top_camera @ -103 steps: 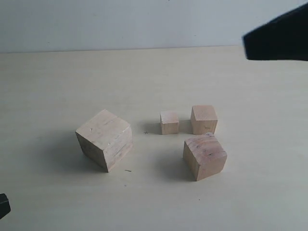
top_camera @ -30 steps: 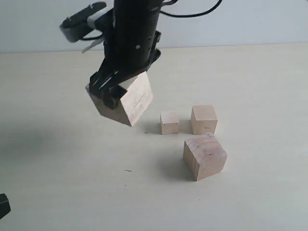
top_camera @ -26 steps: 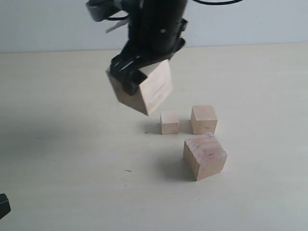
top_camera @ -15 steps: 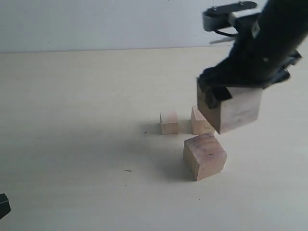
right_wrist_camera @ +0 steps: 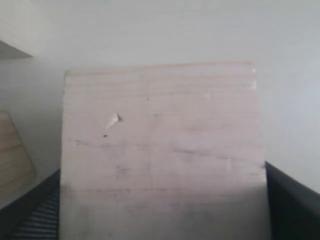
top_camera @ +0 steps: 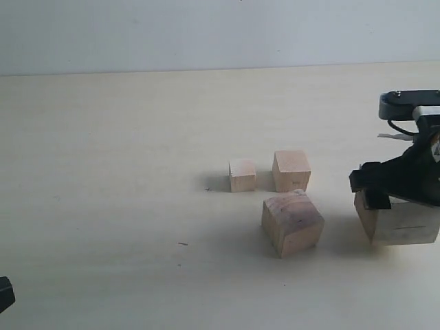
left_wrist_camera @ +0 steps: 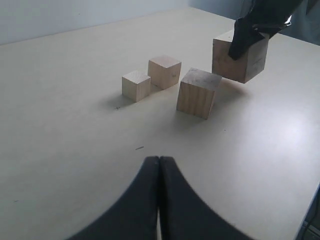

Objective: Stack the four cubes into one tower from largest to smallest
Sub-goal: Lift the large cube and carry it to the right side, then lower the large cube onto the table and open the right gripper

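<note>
My right gripper (top_camera: 404, 190) is shut on the largest cube (top_camera: 401, 223) at the far right of the table. The cube is low over the surface, and I cannot tell whether it touches. In the right wrist view that cube (right_wrist_camera: 162, 150) fills the frame between the dark fingers (right_wrist_camera: 292, 205). The second-largest cube (top_camera: 292, 223) sits just left of it, slightly turned. Behind that one stand the third cube (top_camera: 291, 170) and the smallest cube (top_camera: 242, 174), side by side. My left gripper (left_wrist_camera: 159, 165) is shut and empty, well short of the cubes.
The pale table (top_camera: 103, 172) stretches bare to the left of the cubes, up to a light wall behind. A dark bit of the left arm (top_camera: 4, 294) shows at the lower left corner. The table's right edge (left_wrist_camera: 312, 200) lies near the held cube.
The right gripper picked the largest cube up from the left of the group, carried it over the others to the far right, and brought it down low there.
</note>
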